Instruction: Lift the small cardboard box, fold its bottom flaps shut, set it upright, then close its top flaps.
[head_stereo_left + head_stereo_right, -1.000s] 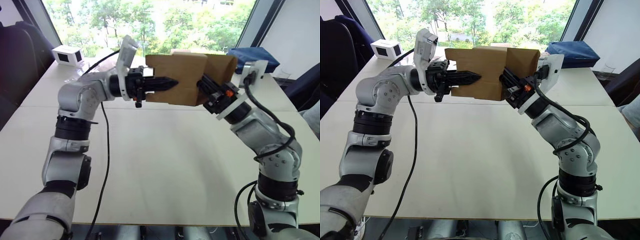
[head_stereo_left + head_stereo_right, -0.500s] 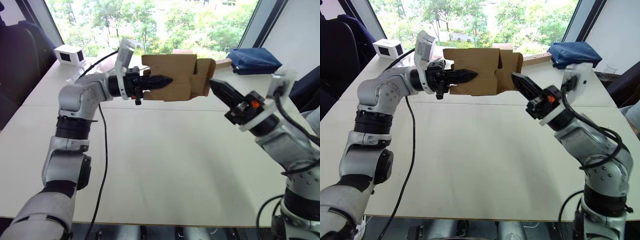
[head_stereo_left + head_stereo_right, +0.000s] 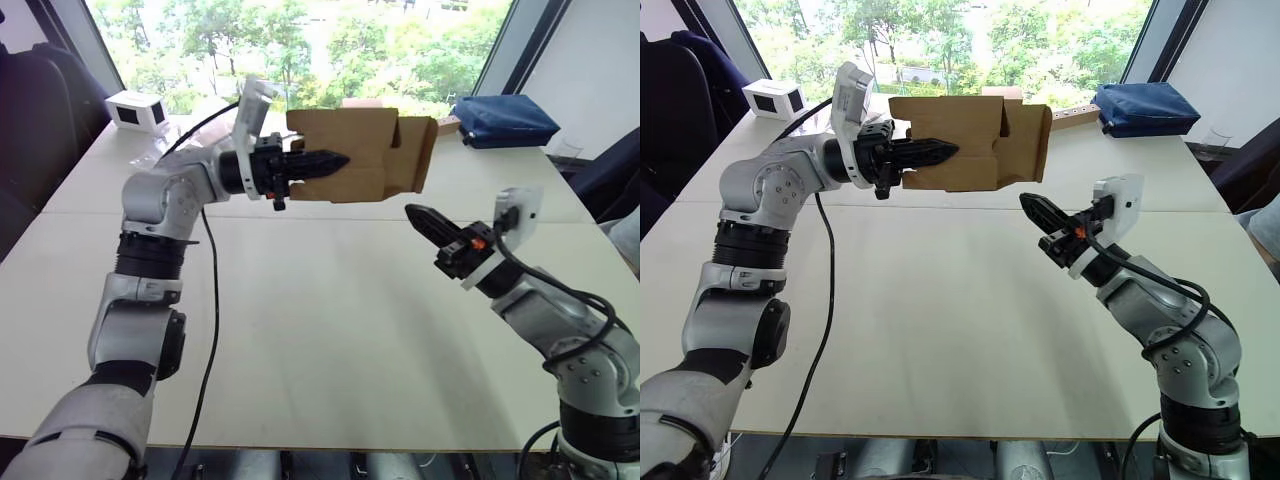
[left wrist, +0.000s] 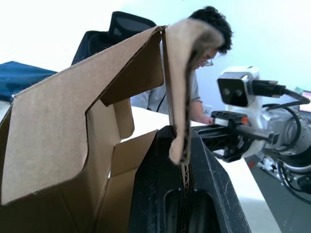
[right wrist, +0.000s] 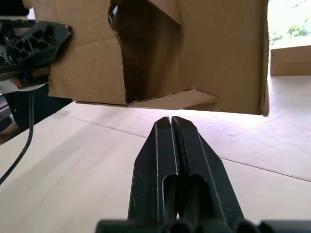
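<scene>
Risk: box (image 3: 355,155) aloft, pinched one-sided by my left gripper (image 3: 335,161); may pivot or slip. Right gripper (image 3: 420,217) closed, empty, below.

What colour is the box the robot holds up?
Plain brown cardboard box, clearest in the right eye view.

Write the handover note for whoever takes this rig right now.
Left claw: shut on a wall of the plain brown oblong cardboard box, holding it in the air above the white table.
Right claw: shut, empty, below the box's end and clear of it.
Done: box lifted.
Left: the flaps at the end facing the right claw are only partly folded; finish them, stand the box upright, close the top flaps.
</scene>
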Tool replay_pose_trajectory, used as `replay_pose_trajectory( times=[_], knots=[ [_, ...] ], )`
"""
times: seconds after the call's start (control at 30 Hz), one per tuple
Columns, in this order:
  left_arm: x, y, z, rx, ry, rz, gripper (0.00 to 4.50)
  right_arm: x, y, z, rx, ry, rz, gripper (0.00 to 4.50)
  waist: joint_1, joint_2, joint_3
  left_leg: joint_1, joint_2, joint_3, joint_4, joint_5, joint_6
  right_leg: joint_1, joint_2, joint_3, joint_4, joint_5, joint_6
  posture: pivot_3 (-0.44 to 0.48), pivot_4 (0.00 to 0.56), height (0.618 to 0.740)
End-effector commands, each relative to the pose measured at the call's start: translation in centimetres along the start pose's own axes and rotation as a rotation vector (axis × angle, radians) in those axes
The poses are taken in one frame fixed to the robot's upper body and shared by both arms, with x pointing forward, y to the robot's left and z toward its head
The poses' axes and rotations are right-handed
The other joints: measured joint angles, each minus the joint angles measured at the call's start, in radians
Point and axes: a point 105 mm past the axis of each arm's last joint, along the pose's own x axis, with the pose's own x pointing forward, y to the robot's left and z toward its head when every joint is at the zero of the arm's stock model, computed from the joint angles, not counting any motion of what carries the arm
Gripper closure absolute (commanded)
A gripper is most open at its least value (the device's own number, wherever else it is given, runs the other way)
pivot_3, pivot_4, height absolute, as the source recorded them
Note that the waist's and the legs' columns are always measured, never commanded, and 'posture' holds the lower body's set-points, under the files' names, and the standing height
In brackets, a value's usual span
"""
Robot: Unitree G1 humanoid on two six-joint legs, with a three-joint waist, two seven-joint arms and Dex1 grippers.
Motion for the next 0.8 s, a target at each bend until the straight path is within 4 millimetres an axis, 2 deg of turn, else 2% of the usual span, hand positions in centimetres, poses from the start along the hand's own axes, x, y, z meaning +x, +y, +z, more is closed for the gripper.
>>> replay_pose_trajectory(
  times=[0.03, 0.27, 0.4, 0.53, 0.8],
  knots=[
    [0.3, -1.0, 1.9, 0.061, -0.02, -0.04, 4.5, 0.8, 0.3, 1.2, -0.031, -0.063, 0.023, 4.48, 0.0, 0.0, 0.0, 0.0, 0.0, 0.0, 0.0, 0.0, 0.0, 0.0, 0.0, 0.0, 0.0, 0.0, 0.0, 0.0, 0.15, 0.74],
    [0.4, -1.1, 1.6, 0.043, -0.014, -0.045, 4.5, 1.6, 1.3, 1.7, -0.014, -0.106, 0.093, 4.48, 0.001, 0.0, 0.0, 0.0, 0.0, 0.0, 0.0, 0.0, 0.0, 0.0, 0.0, 0.0, 0.0, 0.0, 0.0, 0.0, 0.15, 0.74],
    [0.4, -1.4, 1.5, 0.033, -0.013, -0.057, 4.5, 1.9, 2.1, 1.3, -0.029, -0.095, 0.14, 4.48, 0.001, 0.0, 0.0, 0.0, 0.0, 0.0, 0.0, 0.0, 0.0, 0.0, 0.0, 0.0, 0.0, 0.0, 0.0, 0.0, 0.15, 0.74],
    [0.6, -1.6, 1.2, 0.028, -0.005, -0.064, 4.5, 2.3, 2.8, 2.0, -0.02, -0.131, 0.17, 4.48, 0.0, 0.0, 0.0, 0.0, 0.0, 0.0, 0.0, 0.0, 0.0, 0.0, 0.0, 0.0, 0.0, 0.0, 0.0, 0.0, 0.15, 0.74],
    [0.8, -1.8, 1.1, 0.018, -0.008, -0.079, 4.5, 2.8, 3.9, 1.9, -0.038, -0.105, 0.237, 4.48, 0.0, 0.0, 0.0, 0.0, 0.0, 0.0, 0.0, 0.0, 0.0, 0.0, 0.0, 0.0, 0.0, 0.0, 0.0, 0.0, 0.15, 0.74]
  ],
)
